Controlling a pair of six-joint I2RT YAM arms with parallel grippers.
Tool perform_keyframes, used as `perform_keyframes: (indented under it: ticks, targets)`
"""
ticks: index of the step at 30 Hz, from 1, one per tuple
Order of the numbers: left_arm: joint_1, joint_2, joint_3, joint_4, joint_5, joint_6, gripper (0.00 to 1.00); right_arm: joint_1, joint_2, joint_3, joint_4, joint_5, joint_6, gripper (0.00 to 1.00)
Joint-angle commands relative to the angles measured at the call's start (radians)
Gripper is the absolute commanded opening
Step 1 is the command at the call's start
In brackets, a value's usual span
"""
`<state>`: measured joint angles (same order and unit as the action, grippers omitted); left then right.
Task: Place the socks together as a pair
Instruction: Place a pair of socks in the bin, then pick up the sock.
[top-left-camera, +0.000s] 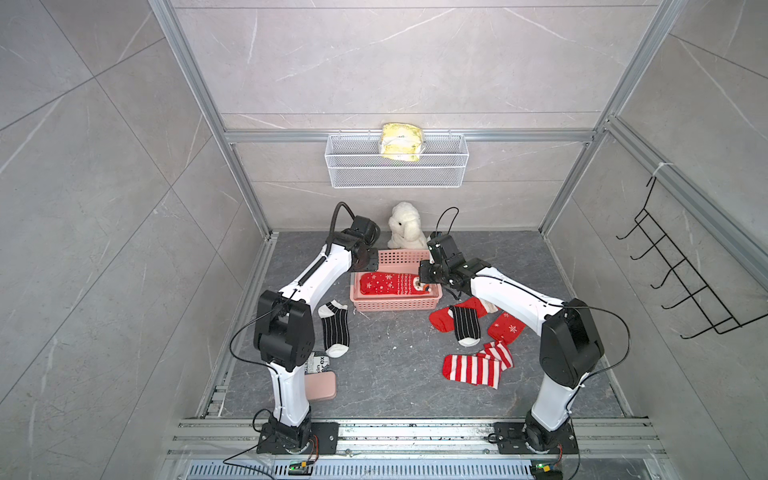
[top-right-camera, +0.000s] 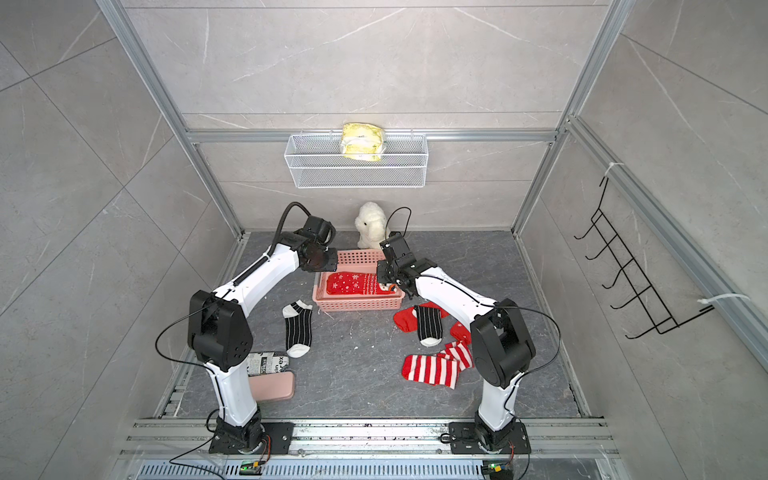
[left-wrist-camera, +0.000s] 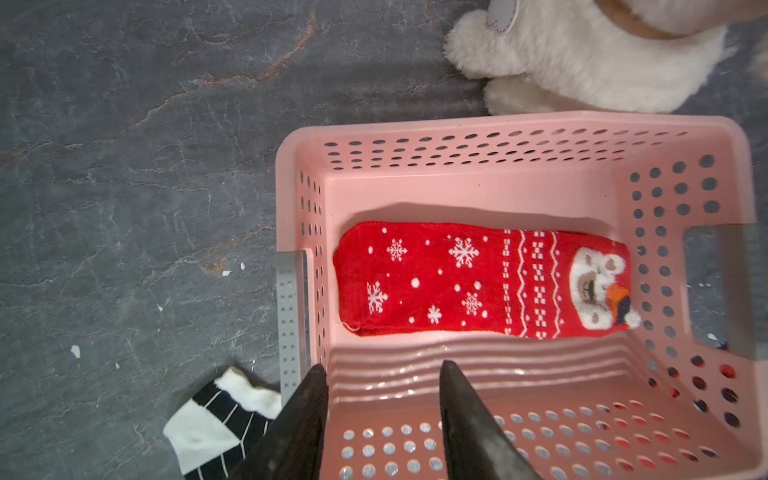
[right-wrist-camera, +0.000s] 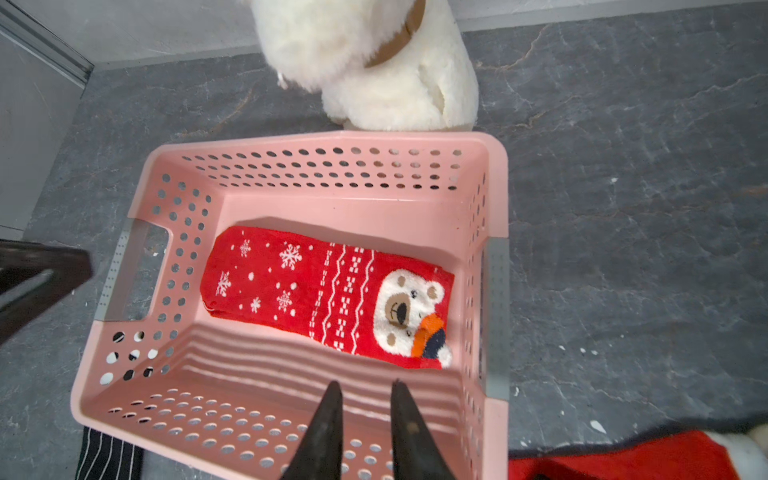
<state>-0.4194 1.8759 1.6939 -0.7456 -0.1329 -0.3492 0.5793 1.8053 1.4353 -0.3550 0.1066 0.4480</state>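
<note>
Lying inside the pink basket (left-wrist-camera: 498, 124) is 1 red snowflake sock (left-wrist-camera: 457, 278). Above it, the left gripper (left-wrist-camera: 383, 368) and right gripper (right-wrist-camera: 365, 384) hover, both released and empty.

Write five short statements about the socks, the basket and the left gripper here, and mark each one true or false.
1. A red snowflake sock lies inside the pink basket. True.
2. The left gripper holds a sock. False: its jaws stand apart and empty above the basket.
3. The two black striped socks touch each other. False: one lies near the left arm, and the other lies across a red sock near the right arm.
4. The white plush toy sits behind the basket, outside it. True.
5. The red-and-white striped socks are in the basket. False: they lie on the floor.
</note>
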Motion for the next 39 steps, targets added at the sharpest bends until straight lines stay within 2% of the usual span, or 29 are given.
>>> perform_keyframes:
  ticks: [1, 12, 15, 23, 25, 27, 31, 33, 34, 37, 39]
  targets:
    - [-0.004, -0.147, -0.066, 0.028, 0.028, -0.037, 0.47, -0.002, -0.116, -0.056, 0.003, -0.005, 0.019, 0.24]
    - [-0.001, -0.622, -0.537, 0.215, 0.062, -0.099, 0.53, -0.001, -0.501, -0.380, -0.007, -0.037, 0.100, 0.25]
    - [-0.001, -0.725, -0.646, 0.232, 0.137, -0.120, 0.54, 0.000, -0.590, -0.455, -0.048, -0.038, 0.136, 0.25]
    - [-0.011, -0.859, -0.867, 0.276, 0.301, -0.300, 0.54, 0.001, -0.811, -0.655, -0.176, -0.027, 0.247, 0.26]
    - [-0.039, -0.869, -0.937, 0.336, 0.340, -0.352, 0.54, 0.001, -0.849, -0.688, -0.225, -0.019, 0.269, 0.26]
    - [-0.110, -0.871, -0.993, 0.404, 0.344, -0.381, 0.54, 0.001, -0.886, -0.715, -0.290, -0.017, 0.291, 0.26]
    - [-0.273, -0.852, -1.014, 0.388, 0.220, -0.427, 0.57, 0.001, -0.958, -0.753, -0.400, 0.003, 0.324, 0.31]
    - [-0.360, -0.857, -1.046, 0.428, 0.137, -0.451, 0.63, 0.000, -1.003, -0.785, -0.432, 0.025, 0.346, 0.40]
    - [-0.386, -0.862, -1.065, 0.452, 0.107, -0.457, 0.70, -0.001, -1.020, -0.800, -0.444, 0.034, 0.356, 0.44]
    - [-0.392, -0.895, -1.109, 0.470, 0.063, -0.488, 0.99, 0.001, -1.064, -0.852, -0.444, 0.045, 0.392, 0.49]
    - [-0.392, -0.936, -1.105, 0.415, 0.003, -0.491, 1.00, 0.001, -1.070, -0.888, -0.436, 0.045, 0.413, 0.52]
